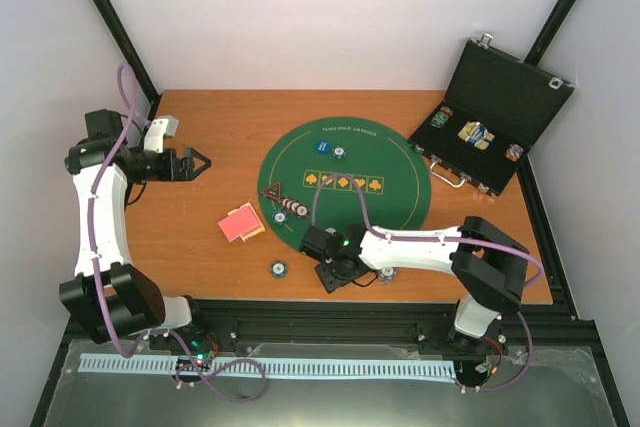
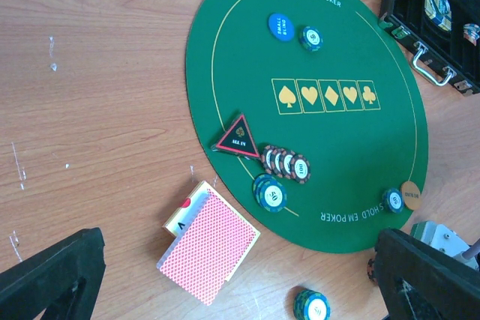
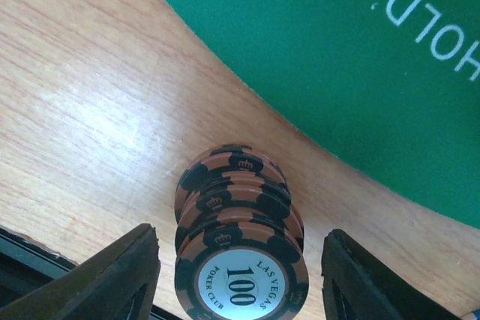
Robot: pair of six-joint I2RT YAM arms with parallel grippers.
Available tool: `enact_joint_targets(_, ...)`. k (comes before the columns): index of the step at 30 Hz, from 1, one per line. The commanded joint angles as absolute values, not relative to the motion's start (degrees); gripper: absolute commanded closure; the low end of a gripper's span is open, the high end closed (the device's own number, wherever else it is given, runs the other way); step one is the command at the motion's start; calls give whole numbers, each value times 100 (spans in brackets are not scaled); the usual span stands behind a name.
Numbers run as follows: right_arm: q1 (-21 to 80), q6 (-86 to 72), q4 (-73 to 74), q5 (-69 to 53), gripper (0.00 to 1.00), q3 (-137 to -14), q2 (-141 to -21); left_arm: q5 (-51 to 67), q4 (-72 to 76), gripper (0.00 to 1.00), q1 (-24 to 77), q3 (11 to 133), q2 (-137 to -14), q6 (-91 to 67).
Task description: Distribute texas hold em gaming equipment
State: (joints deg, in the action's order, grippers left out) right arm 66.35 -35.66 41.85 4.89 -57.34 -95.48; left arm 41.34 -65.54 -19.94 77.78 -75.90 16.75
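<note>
the right gripper (image 3: 240, 239) stands partly open on both sides of a stack of brown chips (image 3: 234, 185) marked 100, without touching it. the stack sits on the wooden table (image 3: 90, 110), just beside the green mat (image 3: 337, 58). the left gripper (image 1: 202, 162) is wide open and empty, well apart from the cards (image 1: 241, 223).

A: Where are my cards (image 1: 240, 223)?
B: I see them on the table left of the green mat (image 1: 295, 157), one chip (image 1: 278, 268) nearer, the open case (image 1: 505, 82) far right.
</note>
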Motion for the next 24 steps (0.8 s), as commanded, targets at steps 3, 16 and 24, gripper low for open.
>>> enact_joint_targets(3, 6707, -3615, 4164, 427, 38, -5640, -9442, 4150, -6592, 0, -2048, 8054, -7585, 1737)
enact_joint_targets(16, 6721, -3610, 4254, 501, 56, -5716, -9375, 4133, -6584, 0, -2048, 8020, -7594, 1758)
enact_joint_targets(24, 6719, -3480, 4593, 584, 59, -5997, -9363, 4171, -6571, 0, -2048, 8023, -7625, 1696)
